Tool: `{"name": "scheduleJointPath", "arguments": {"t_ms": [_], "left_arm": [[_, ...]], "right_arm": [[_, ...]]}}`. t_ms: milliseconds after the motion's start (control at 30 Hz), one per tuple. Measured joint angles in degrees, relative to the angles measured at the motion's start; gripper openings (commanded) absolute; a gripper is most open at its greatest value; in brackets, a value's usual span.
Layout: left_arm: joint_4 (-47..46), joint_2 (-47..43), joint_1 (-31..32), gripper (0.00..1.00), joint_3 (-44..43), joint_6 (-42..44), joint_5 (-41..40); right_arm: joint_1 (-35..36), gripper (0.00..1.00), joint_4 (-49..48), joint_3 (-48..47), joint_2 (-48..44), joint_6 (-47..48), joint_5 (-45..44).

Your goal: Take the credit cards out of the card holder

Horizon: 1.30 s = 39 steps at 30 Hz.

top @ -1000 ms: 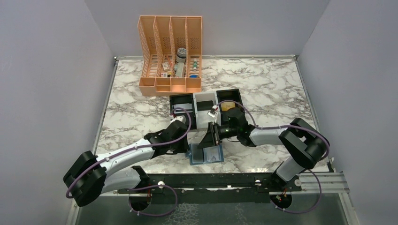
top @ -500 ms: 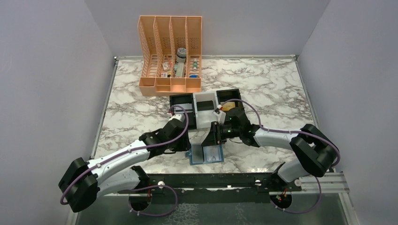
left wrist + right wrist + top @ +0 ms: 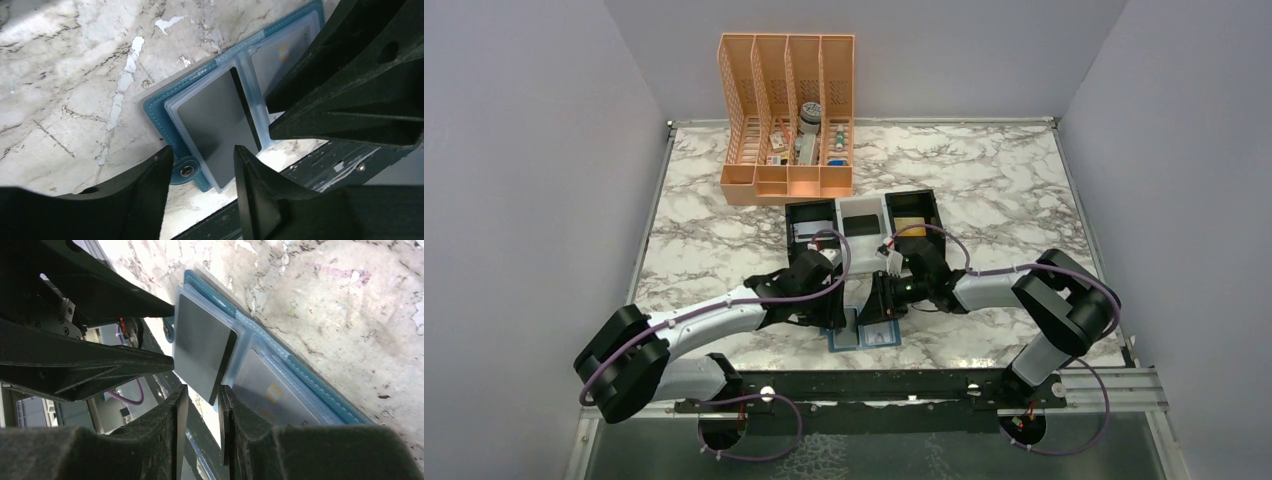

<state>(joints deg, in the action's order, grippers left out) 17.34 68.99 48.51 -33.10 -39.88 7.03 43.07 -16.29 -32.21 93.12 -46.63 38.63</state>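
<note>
The light-blue card holder (image 3: 876, 335) lies open near the table's front edge. In the left wrist view a dark card (image 3: 215, 127) covers its left panel (image 3: 159, 111), and a grey card with a yellow chip (image 3: 280, 55) sits in the right panel. My left gripper (image 3: 836, 318) is open, its fingers (image 3: 150, 192) straddling the holder's snap-tab corner (image 3: 187, 171). My right gripper (image 3: 879, 305) is over the fold, jaws narrowly apart. In the right wrist view the dark card's (image 3: 200, 347) corner pokes between the fingertips (image 3: 226, 415), with a gap showing.
A black-and-white three-compartment tray (image 3: 864, 212) stands just behind the grippers. An orange file rack (image 3: 786, 110) with small items stands at the back. The black front rail (image 3: 874, 385) runs right below the holder. Grey walls close both sides.
My left gripper has moved slightly right at the holder's left side. My right gripper has dropped down to the holder's fold. The holder has stayed in place.
</note>
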Motion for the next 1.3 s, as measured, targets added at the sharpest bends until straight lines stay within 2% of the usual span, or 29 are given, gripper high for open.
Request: {"name": "scheduleJointPath", "arguments": {"t_ms": [233,467,533,633,833,1067,1300], "left_arm": [[0.8,0.6,0.0,0.34,0.0,1.3,1.2],[4.9,-1.6,0.1,0.26,0.0,1.2,-0.2],[6.1,-1.6,0.1,0.26,0.0,1.2,-1.0],[8.2,-1.7,0.1,0.38,0.0,1.2,-2.5],[11.2,-2.5,0.1,0.38,-3.1,0.7,-4.6],[10.1,-4.1,0.1,0.38,-10.0,-0.8,-4.2],[7.6,-3.4,2.0,0.40,-9.0,-3.7,-2.3]], "right_arm": [[0.0,0.29,1.9,-0.1,0.9,0.5,-1.2],[0.0,0.29,2.6,-0.4,0.9,0.4,-1.8],[0.0,0.29,2.6,-0.4,0.9,0.4,-1.8],[0.0,0.30,2.6,-0.4,0.9,0.5,-1.8],[0.0,0.30,3.3,-1.1,0.9,0.6,-1.7],[0.0,0.28,6.3,-2.8,-0.3,1.9,-3.3],[0.0,0.28,6.7,-2.3,-4.5,1.9,-6.0]]}}
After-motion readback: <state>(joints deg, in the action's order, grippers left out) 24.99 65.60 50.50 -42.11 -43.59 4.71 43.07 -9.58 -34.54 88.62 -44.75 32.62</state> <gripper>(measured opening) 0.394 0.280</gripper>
